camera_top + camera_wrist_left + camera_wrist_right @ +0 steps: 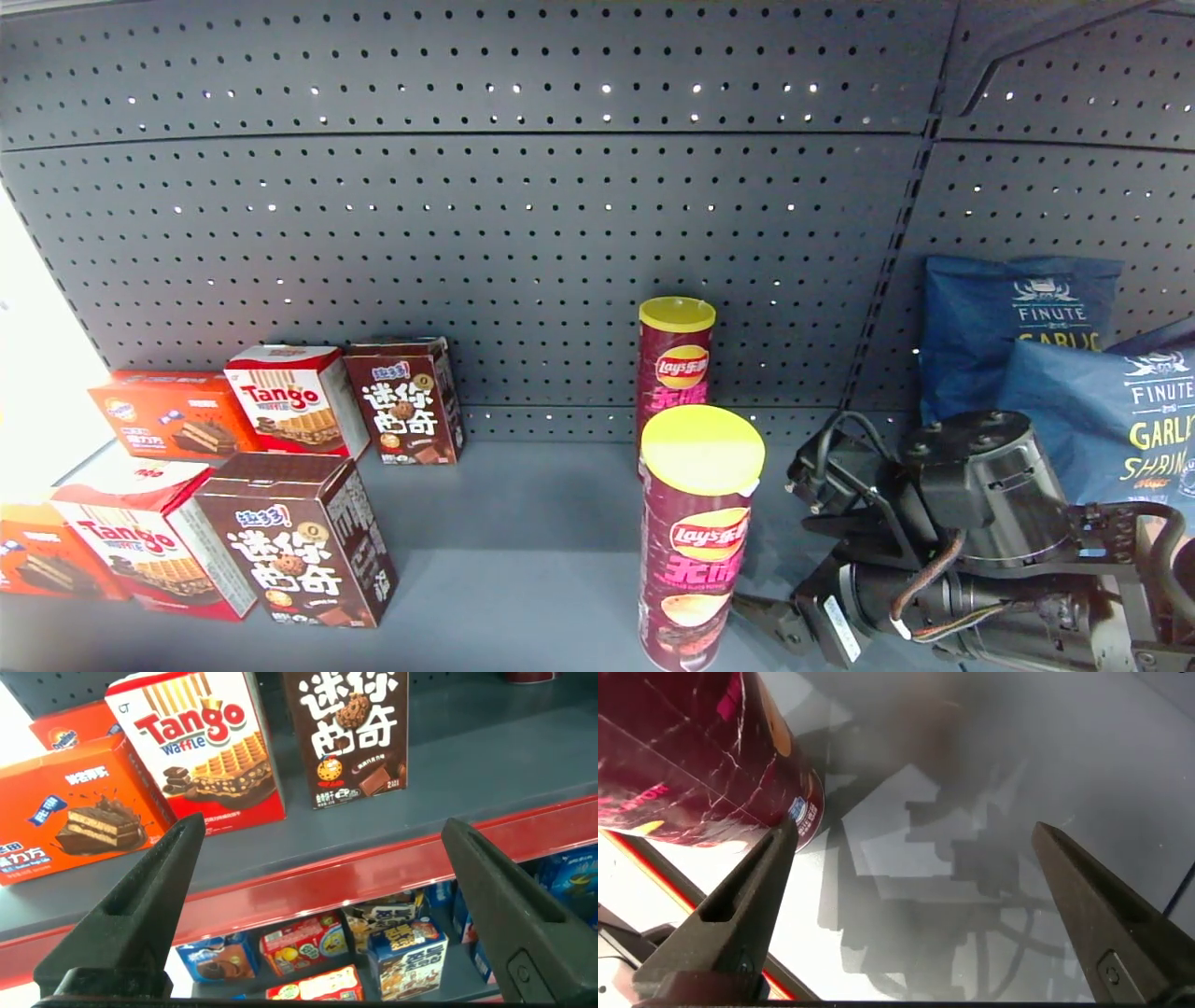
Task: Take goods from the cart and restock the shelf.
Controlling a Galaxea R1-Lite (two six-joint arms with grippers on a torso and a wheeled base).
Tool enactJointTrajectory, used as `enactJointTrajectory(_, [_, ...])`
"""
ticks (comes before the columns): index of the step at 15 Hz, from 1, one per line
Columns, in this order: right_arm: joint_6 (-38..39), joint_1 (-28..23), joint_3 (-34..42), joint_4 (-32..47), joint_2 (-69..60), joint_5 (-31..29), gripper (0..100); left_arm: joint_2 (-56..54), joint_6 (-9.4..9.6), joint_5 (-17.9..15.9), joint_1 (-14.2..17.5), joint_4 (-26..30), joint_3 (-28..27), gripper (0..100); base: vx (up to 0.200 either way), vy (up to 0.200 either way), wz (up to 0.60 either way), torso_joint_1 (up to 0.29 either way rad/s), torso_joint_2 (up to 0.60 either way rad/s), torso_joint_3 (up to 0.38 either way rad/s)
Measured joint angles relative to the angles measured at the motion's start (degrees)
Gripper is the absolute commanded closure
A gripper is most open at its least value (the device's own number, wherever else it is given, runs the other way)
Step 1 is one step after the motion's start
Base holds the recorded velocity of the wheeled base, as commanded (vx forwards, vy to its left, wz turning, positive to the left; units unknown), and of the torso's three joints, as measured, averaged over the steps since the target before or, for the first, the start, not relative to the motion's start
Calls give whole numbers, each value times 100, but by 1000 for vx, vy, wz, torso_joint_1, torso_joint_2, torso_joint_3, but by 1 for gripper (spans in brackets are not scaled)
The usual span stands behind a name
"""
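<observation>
Maroon cardboard chip tube, yellow lid, upright on grey metal shelf. Right gripper spread, one finger just beside tube: back out straight, avoid clipping. Left gripper spread too.

1. The back panel is dark grey, dotted with regular rows of small holes.
2. The shelf is plain blue-grey, and its front edge is red.
3. Both chip cans are maroon with yellow lids and a red-and-yellow emblem.
4. The cake boxes are orange. The wafer boxes are red and white. The cookie boxes are dark brown with white lettering.
5. The bags are dark blue with white and yellow print.
</observation>
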Motion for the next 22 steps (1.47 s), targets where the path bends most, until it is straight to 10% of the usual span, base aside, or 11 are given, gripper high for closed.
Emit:
enactJointTrajectory(8, [138, -496, 383, -215, -1425, -145, 0, 0, -115, 2, 0, 0, 0, 0, 0, 0, 0, 0, 0, 0])
enactJointTrajectory(16, [262, -3832, 2698, 95, -6099, -345, 0, 2, -82, -6, -7, 0, 0, 0, 0, 0, 0, 0, 0, 0])
enactJointTrajectory(22, [179, -4971, 3684, 1368, -8302, 563, 0, 17, -50, -2, -2, -1, 0, 0, 0, 0, 0, 0, 0, 0])
